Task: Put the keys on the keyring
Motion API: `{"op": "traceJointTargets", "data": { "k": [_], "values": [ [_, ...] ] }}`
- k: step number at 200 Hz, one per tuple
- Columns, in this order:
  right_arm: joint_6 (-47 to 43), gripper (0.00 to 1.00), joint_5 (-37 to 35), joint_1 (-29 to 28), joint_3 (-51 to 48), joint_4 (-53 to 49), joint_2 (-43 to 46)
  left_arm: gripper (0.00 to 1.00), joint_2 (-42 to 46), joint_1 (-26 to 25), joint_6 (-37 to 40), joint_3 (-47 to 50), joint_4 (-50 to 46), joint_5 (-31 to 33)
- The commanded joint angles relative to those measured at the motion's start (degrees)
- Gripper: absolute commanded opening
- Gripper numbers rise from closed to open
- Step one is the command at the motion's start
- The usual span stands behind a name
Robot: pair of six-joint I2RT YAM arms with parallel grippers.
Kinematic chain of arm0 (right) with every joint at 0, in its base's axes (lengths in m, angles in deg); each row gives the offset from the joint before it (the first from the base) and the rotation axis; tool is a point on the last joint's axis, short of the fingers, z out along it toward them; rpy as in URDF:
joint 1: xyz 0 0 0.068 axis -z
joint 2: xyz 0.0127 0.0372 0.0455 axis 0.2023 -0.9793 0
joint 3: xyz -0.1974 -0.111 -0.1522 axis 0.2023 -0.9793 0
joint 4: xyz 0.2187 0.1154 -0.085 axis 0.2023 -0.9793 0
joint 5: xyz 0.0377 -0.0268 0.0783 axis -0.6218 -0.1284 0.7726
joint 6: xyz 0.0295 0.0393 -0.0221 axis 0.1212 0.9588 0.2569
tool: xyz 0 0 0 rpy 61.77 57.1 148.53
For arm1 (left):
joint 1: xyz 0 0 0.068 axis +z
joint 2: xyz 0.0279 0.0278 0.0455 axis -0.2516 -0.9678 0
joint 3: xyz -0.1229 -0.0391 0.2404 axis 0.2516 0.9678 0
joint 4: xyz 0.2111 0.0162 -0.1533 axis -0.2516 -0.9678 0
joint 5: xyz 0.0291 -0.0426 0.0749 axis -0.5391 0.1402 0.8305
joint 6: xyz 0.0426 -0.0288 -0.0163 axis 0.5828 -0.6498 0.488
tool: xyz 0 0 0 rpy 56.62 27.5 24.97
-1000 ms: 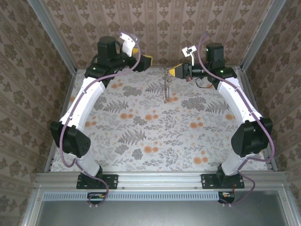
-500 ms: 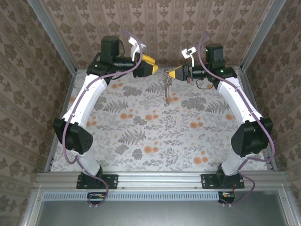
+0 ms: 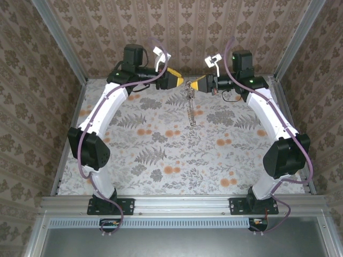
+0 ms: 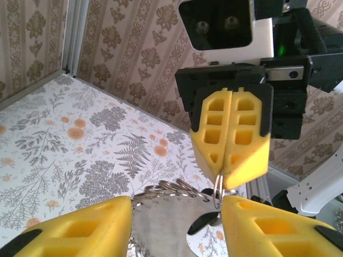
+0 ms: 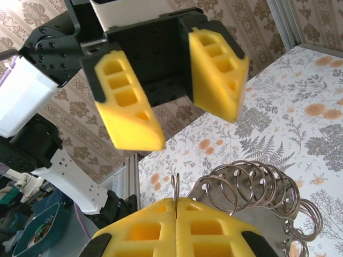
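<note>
Up at the far end of the flowered table (image 3: 161, 160), tip to tip above it: left gripper (image 3: 182, 82) and right gripper (image 3: 193, 84). Both arms stretched forward and bent in toward the middle.

On the right gripper, yellow fingers (image 5: 214, 230) pressed flat together, clamped on a thin wire keyring (image 5: 174, 187) that pokes up out of the seam between them. Just beside that pinch, a bunch of coiled rings (image 5: 252, 182), and under them a flat shiny metal piece (image 4: 161, 230) with a hole in it.

From above, read as one thin strand dangling from the right fingertips down toward the table (too small there to tell the keys from the rings).

On the left gripper, fingers spread apart and closing, holding nothing yet. In the left wrist view, one finger to either side of the flat piece, with the coiled rings just above the gap. No telling whether either finger touches the metal. In the right wrist view, clear space between those two fingers.
</note>
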Motion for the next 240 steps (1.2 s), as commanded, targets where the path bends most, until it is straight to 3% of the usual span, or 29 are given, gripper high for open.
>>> {"op": "traceJointTargets", "data": {
  "k": [1,167,240],
  "values": [
    [-0.90,0.00,1.58,-0.53,0.79,1.18,-0.63,0.45,-0.66,-0.62,-0.85,-1.91,1.39,-2.76],
    [-0.37,0.00,0.93,-0.76,0.08,2.50,-0.55,0.35,-1.54,-3.39,0.27,-1.43,0.43,-3.95],
    [-0.85,0.00,0.50,-0.74,-0.25,2.20,-0.75,0.20,-1.20,-3.00,-0.40,0.28,2.29,-3.95]
  ]
}}
